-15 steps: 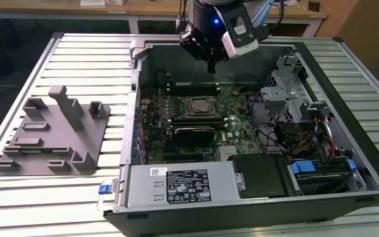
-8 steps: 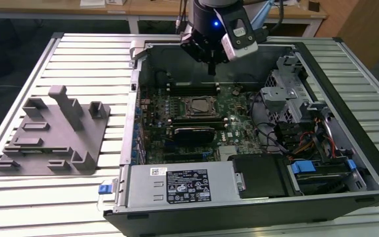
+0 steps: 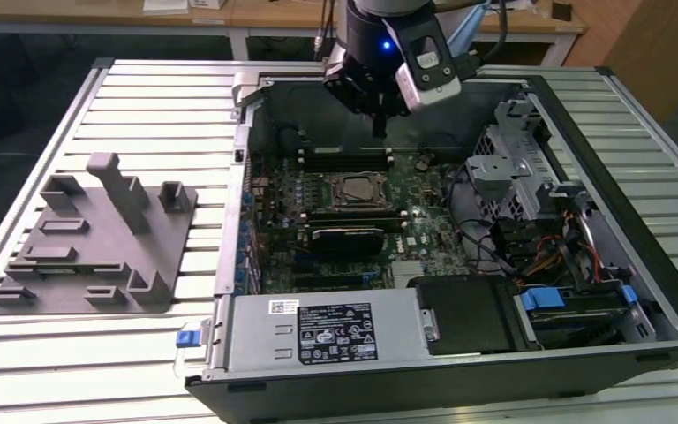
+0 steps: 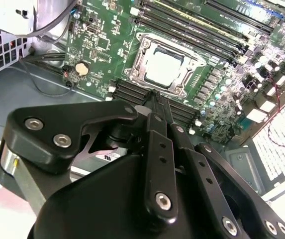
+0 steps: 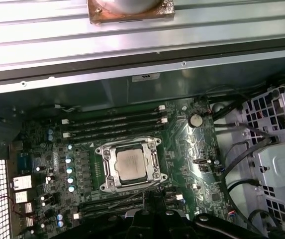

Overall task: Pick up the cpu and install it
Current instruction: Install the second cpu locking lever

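The gripper (image 4: pixel 154 102) is seen with its fingers closed together to a narrow tip, nothing held between them, hanging above the open computer case (image 3: pixel 621 265). One cpu (image 4: pixel 163 68) is counted, already seated in the socket frame (image 5: pixel 130 164) on the motherboard (image 3: pixel 427 230), below and apart from the fingertips. The placing step is judged done, with the socket not yet visibly latched; securing it is judged to call for a careful press. One grey fixture (image 3: pixel 92 238) is seen on the slatted table (image 3: pixel 33 353), beside the case.
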Robot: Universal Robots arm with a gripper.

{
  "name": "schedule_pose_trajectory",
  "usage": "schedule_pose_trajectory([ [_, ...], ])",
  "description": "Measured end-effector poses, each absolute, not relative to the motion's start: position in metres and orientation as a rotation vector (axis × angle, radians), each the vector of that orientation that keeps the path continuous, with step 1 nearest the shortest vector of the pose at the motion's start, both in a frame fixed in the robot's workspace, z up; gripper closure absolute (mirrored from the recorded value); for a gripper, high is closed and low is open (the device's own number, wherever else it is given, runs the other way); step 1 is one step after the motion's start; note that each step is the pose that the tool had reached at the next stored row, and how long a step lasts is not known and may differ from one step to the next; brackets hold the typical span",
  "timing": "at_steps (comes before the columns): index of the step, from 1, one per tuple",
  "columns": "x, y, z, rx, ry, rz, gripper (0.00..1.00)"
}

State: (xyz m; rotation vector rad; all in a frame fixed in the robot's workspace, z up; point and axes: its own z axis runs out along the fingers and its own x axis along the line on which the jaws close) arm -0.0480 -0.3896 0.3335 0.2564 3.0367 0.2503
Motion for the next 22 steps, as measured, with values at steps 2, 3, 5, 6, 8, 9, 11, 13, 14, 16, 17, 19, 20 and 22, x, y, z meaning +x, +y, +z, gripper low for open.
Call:
schedule_pose_trajectory([
  [2, -0.048, -0.39, 0.333, 0.262, 3.037, 0.233, 0.89],
  [3, -0.048, -0.39, 0.333, 0.264, 3.038, 0.22, 0.89],
  [5, -0.048, -0.39, 0.333, 0.27, 3.038, 0.193, 0.89],
  [6, -0.048, -0.39, 0.333, 0.273, 3.038, 0.182, 0.89],
  [8, -0.048, -0.39, 0.332, 0.278, 3.038, 0.155, 0.89],
  [9, -0.048, -0.39, 0.332, 0.28, 3.038, 0.141, 0.89],
  [11, -0.048, -0.39, 0.332, 0.283, 3.04, 0.113, 0.89],
  [13, -0.048, -0.39, 0.331, 0.286, 3.043, 0.089, 0.89],
  [14, -0.048, -0.39, 0.33, 0.286, 3.044, 0.088, 0.89],
  [16, -0.048, -0.39, 0.327, 0.287, 3.047, 0.087, 0.89],
  [17, -0.048, -0.39, 0.326, 0.288, 3.048, 0.087, 0.89],
  [19, -0.048, -0.39, 0.323, 0.289, 3.05, 0.087, 0.89],
  [20, -0.048, -0.39, 0.322, 0.29, 3.05, 0.087, 0.89],
  [22, -0.048, -0.39, 0.32, 0.29, 3.051, 0.087, 0.89],
])
